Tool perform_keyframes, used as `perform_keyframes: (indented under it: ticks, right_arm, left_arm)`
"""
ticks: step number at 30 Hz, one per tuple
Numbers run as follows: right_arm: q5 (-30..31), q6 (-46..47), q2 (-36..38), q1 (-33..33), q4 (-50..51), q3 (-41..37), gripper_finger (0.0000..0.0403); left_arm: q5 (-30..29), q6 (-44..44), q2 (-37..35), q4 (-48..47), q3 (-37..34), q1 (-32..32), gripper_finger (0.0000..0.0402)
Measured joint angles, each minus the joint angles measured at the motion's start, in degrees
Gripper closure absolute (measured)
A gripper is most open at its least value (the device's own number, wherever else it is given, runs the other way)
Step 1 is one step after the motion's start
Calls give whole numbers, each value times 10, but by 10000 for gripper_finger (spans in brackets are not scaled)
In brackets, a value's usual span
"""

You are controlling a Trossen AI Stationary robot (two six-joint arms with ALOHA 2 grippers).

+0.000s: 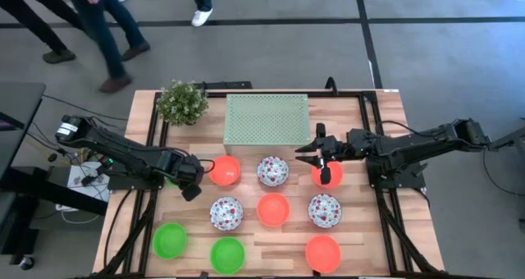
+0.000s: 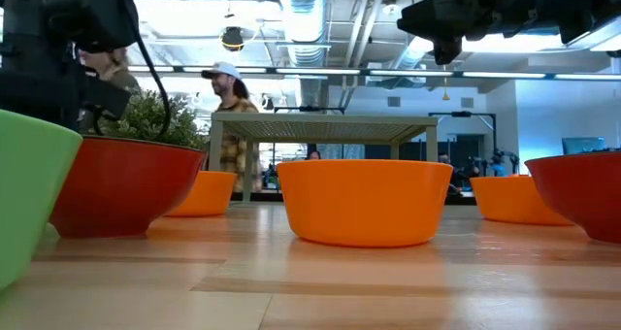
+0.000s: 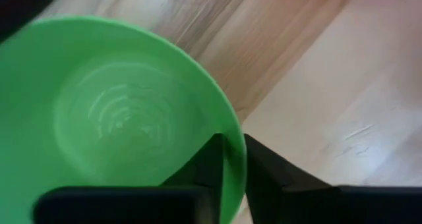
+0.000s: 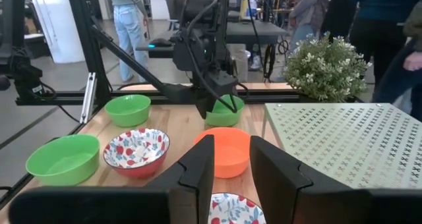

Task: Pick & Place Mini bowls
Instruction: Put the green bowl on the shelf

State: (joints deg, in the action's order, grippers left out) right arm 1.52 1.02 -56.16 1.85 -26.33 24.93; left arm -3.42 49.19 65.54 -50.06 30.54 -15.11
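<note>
Left gripper (image 3: 227, 168) has its two dark fingers closed on the rim of a plain green bowl (image 3: 125, 118), one finger inside the wall and one outside. In the high view this gripper (image 1: 189, 176) is at the left side of the table, just beside an orange bowl (image 1: 225, 170), and the green bowl it holds is mostly hidden under the arm. From the right wrist view the same green bowl (image 4: 224, 111) shows below the left arm, behind the orange bowl (image 4: 224, 151).

Right gripper (image 1: 321, 152) hangs above another orange bowl (image 1: 327, 174) at the right end of the back row. Its fingers (image 4: 198, 165) stand apart and nothing is between them.

Other mini bowls lie on the wooden table (image 1: 369, 221) in rows. A floral bowl (image 1: 272, 171) is between the two orange bowls in the back row. In the middle row are a floral bowl (image 1: 226, 212), an orange one (image 1: 273, 208) and a floral one (image 1: 325, 210). In the front row are two green bowls (image 1: 170, 240) (image 1: 227, 254) and one orange bowl (image 1: 322, 253).

Behind the bowls stands a pale green perforated stand (image 1: 267, 120), and beside it a small bushy plant (image 1: 182, 102). Beyond the table, legs of people (image 1: 107, 33) show on the floor.
</note>
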Motion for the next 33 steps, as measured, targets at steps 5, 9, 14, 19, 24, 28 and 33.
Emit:
perform_keyframes:
  ticks: [5,9,14,19,24,28,33]
  right_arm:
    - [0,7,0,0,1,0,310]
    - [0,6,0,0,1,0,310]
    - [0,6,0,0,1,0,310]
    - [0,6,0,0,2,0,310]
    - [0,6,0,0,2,0,310]
    - [0,6,0,0,1,0,310]
    - [0,5,0,0,1,0,310]
  left_arm:
    - [-4,-6,0,0,5,0,390]
    - [-5,-17,0,11,37,-2,393]
    - [-52,-40,0,5,95,-32,395]
    - [-109,-39,0,-34,157,-75,396]
    - [-163,-70,14,-50,228,-102,397]
    - [-204,-179,53,-52,297,-101,397]
    - [-236,-341,107,-56,384,-73,395]
